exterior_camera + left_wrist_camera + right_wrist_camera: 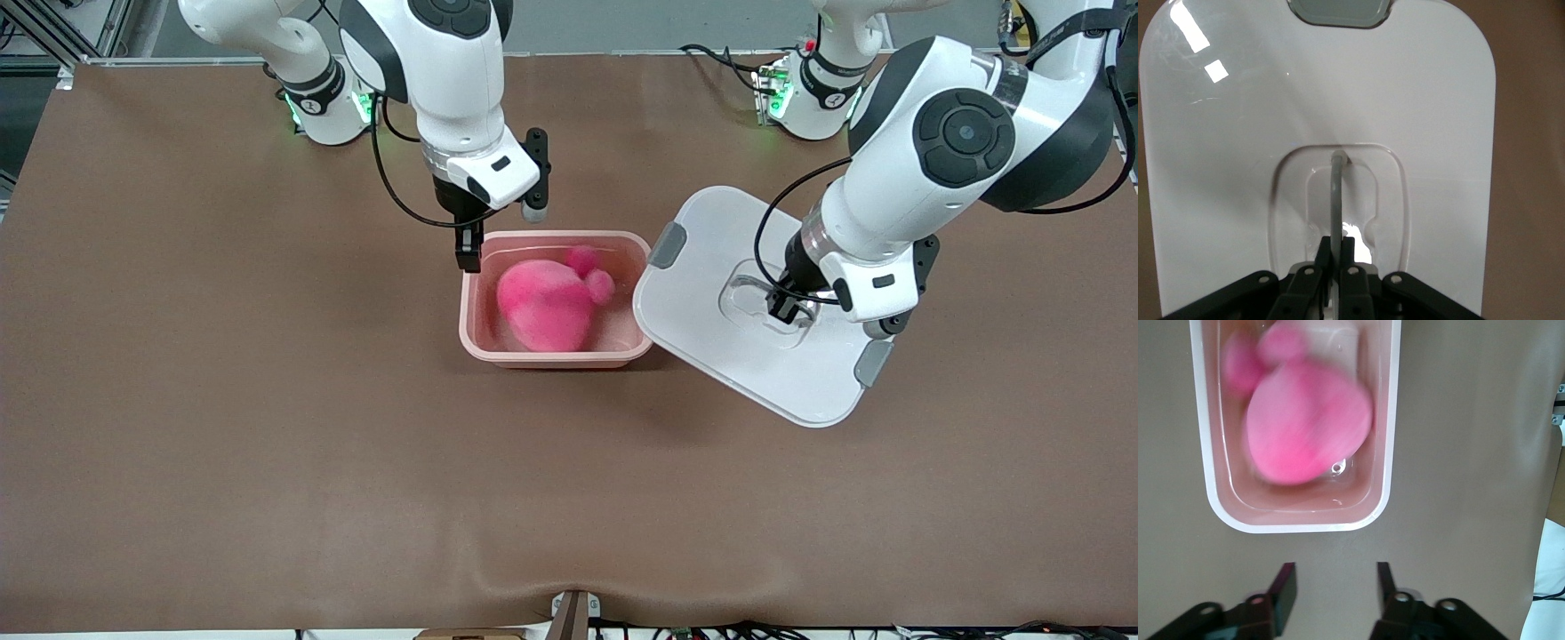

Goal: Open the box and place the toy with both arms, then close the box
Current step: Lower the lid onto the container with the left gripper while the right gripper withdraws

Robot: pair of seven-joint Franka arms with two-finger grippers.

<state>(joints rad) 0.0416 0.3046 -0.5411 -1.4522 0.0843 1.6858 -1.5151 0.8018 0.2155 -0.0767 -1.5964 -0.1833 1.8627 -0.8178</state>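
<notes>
Brown matting covers the whole table (222,444), and the action sits a little toward the robots' edge of it, around the middle of its length. We've got the box (551,356) standing open, a pale pink tub with no cover on it, and the toy (547,302) is lying inside, bright pink plush filling most of the tub, its two small ears pointing toward the robots' edge. From the right wrist view the toy (1305,427) is blurred but plainly within the box (1385,453) walls.

Over to the right gripper (468,249): it hangs high above the table, near the box's corner at the right arm's end, the one toward the robots' edge. Its fingers (1285,590) are spread apart with nothing between them, bare matting showing through the gap.

Now the left gripper (782,305): it's holding up the lid (711,240), which hangs high above the table beside the box toward the left arm's end of the table, turned at an angle. Grey clips show at two of the lid's edges. In the left wrist view, that gripper (1335,253) is pinched tight on the clear handle (1336,193) that arches up out of the lid's (1238,133) recess.
</notes>
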